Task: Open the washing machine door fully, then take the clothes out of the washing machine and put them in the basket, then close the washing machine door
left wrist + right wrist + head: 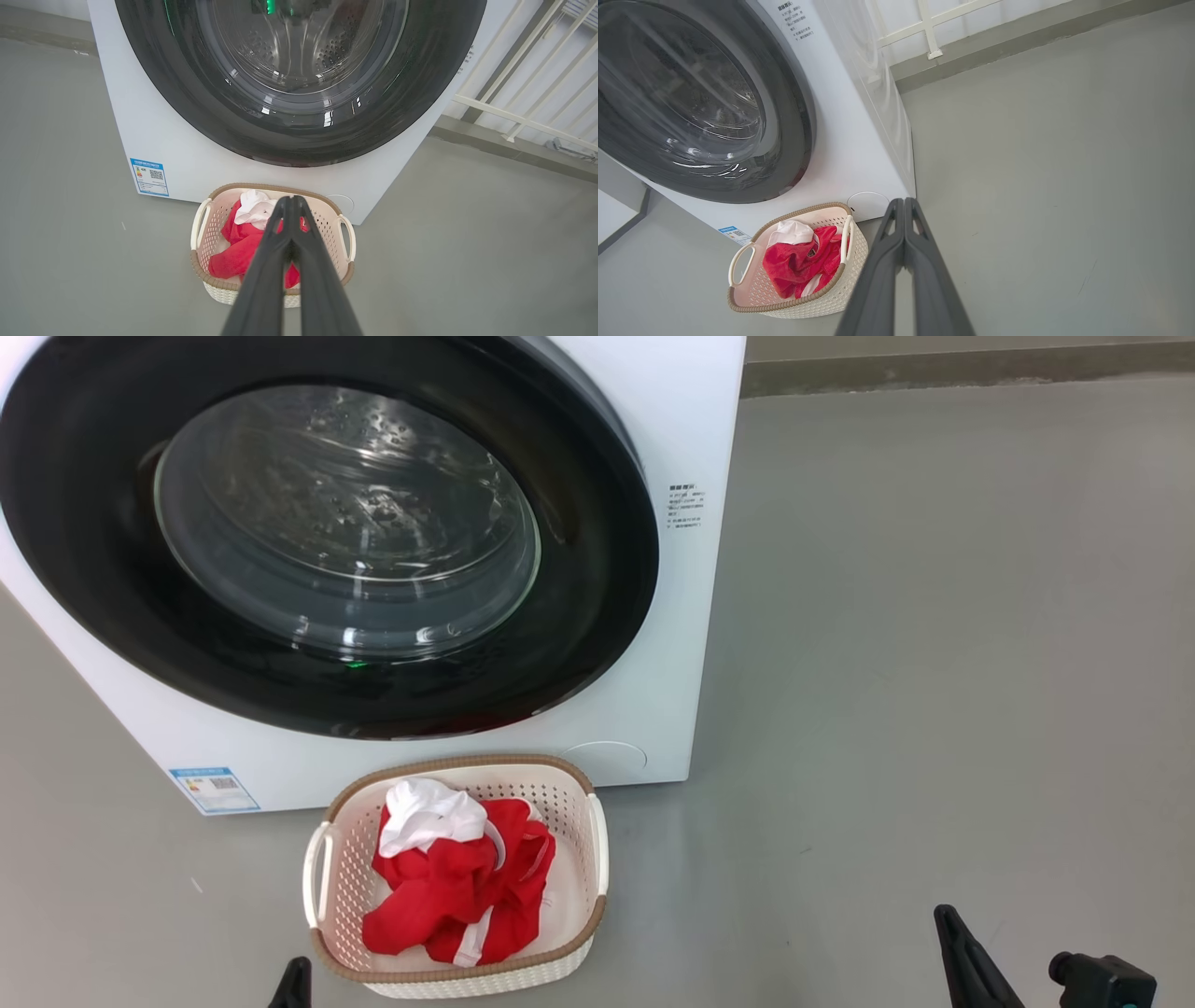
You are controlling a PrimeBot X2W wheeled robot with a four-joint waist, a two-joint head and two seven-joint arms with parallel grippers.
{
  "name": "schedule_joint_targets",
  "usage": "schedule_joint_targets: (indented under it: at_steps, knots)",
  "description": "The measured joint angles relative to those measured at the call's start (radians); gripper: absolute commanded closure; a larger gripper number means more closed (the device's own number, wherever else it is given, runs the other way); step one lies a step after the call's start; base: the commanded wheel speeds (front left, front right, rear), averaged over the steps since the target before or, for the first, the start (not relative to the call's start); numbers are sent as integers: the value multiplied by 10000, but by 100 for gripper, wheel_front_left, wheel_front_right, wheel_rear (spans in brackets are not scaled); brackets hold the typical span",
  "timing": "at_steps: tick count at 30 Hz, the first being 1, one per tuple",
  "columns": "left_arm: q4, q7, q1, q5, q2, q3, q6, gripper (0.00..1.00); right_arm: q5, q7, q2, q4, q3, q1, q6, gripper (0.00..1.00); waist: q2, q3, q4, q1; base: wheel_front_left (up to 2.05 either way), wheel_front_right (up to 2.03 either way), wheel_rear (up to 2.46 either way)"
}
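Note:
The washing machine [653,644] stands white and square before me, and its black-rimmed door [327,532] with the glass window lies flat against its front. On the floor just below it sits the cream basket [597,845], holding the red and white clothes [457,882]. My left gripper [292,199] hangs off the basket's front left corner, fingers pressed together and empty. Out to the basket's right, above bare floor, my right gripper [904,201] is shut with nothing in it. The tips of both show low in the head view, the left gripper [297,980] and the right gripper [962,952].
Grey floor [934,663] spreads to the right of the machine. A white railing [528,93] stands behind the machine's right side. A blue label sticker [215,789] sits low on the machine's front.

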Motion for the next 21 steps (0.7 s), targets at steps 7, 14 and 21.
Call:
schedule_joint_targets:
  at_steps: [7,14,21]
  knots:
    - [0,224,-35,-775,0,6,0,100,663,213,0,-63,-86,-40,0,100,0,1,18,0,0,0,0]
    - [-2,414,-47,-1542,0,13,0,100,1310,399,0,-117,-146,-49,0,100,0,-8,37,-1,0,0,0]
    - [-4,606,-190,-2293,0,23,0,100,1962,621,0,-176,-198,-239,0,100,0,-16,56,-1,0,0,0]
